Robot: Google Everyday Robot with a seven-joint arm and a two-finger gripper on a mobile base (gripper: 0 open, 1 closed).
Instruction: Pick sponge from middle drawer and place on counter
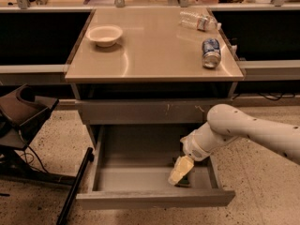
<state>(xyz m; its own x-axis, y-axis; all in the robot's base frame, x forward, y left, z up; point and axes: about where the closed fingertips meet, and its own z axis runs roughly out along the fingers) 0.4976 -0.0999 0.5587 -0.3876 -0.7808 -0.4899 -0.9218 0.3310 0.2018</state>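
Observation:
The middle drawer [126, 178] stands pulled open below the cabinet, with its plain front panel toward me. The dark green sponge [187, 178] lies at the drawer's front right and is mostly covered; only a dark sliver shows. My gripper [180, 170], pale yellow, reaches down into the drawer from the right on the white arm [234, 128] and sits right over the sponge. I cannot tell whether it touches the sponge. The tan counter [154, 50] is the cabinet's top.
On the counter are a white bowl [105, 34] at back left, a soda can [211, 52] standing upright at right and a clear plastic bottle [198, 20] behind it. The scratched upper drawer front [150, 111] is closed. A dark chair base [23, 121] stands at left.

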